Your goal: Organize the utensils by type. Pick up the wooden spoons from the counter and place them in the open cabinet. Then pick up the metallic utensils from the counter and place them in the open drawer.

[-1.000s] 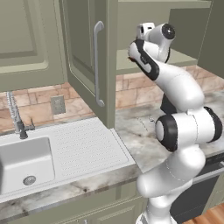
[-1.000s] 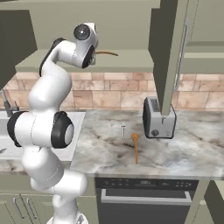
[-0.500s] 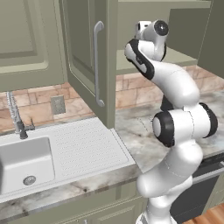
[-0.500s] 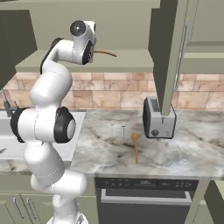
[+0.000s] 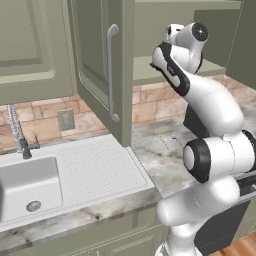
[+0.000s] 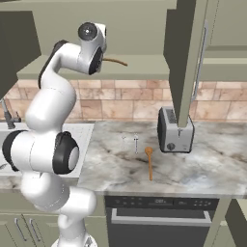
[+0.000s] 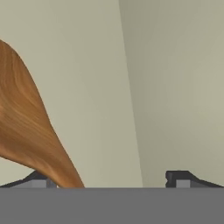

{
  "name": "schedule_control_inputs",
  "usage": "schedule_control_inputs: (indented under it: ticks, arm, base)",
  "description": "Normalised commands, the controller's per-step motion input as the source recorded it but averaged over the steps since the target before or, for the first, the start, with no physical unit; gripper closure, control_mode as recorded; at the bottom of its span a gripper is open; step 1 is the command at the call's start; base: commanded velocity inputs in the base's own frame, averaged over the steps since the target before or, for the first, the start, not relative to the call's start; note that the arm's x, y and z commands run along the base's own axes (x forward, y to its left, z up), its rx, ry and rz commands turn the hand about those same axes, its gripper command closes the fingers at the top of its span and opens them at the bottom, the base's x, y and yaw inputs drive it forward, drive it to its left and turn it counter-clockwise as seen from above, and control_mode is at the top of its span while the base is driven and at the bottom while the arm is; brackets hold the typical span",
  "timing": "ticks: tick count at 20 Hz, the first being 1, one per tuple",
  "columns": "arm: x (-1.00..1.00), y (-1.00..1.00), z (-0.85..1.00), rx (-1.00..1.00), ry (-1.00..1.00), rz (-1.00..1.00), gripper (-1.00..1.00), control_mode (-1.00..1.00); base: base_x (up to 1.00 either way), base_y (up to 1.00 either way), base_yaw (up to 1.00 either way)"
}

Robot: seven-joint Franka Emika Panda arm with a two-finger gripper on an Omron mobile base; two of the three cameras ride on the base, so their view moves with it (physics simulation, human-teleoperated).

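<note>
Orange-brown wood fills the left of the hand view: the bowl of a wooden spoon (image 7: 26, 131) lies close before the camera, against the pale olive inner walls of the open cabinet (image 7: 175, 87). The claw (image 7: 109, 179) stands with its jaws wide apart, the two dark fingertips (image 7: 181, 177) low in the frame at far left and far right; the spoon's narrowing neck passes just beside the left tip, and whether the two touch cannot be told. Nothing is clamped between the jaws.

In the right base view, the arm reaches up to the cabinet shelf (image 6: 144, 65) in the upper middle of the frame, and the spoon's thin handle (image 6: 116, 61) sticks out to the right of the hand, just above the shelf.

Lower in that view, the second wooden spoon (image 6: 149, 161) lies on the marbled surface (image 6: 202, 164), bowl toward the back wall, at centre frame. Two thin metallic utensils (image 6: 130, 141) lie side by side just to its upper left. A silver toaster (image 6: 174, 129) stands right of them, partly behind the open cabinet door (image 6: 185, 53).

In the left base view, the white drainboard (image 5: 100, 167) and sink (image 5: 25, 185) occupy the lower left.
</note>
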Motion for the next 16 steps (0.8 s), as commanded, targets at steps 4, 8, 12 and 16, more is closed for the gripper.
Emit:
schedule_control_inputs:
  ticks: [4, 8, 12, 16]
  arm:
    - [0.08, -0.07, -0.14, 0.00, 0.06, 0.00, -1.00, -1.00]
    - [0.34, -0.01, -0.06, 0.03, 0.03, 0.00, -1.00, -1.00]
    - [0.56, 0.00, 0.00, 0.06, 0.13, 0.02, -1.00, -1.00]
    - [0.56, 0.00, 0.04, 0.06, 0.20, 0.01, -1.00, -1.00]
  base:
    - [0.00, 0.00, 0.00]
    - [0.00, 0.00, 0.00]
    - [0.00, 0.00, 0.00]
    - [0.00, 0.00, 0.00]
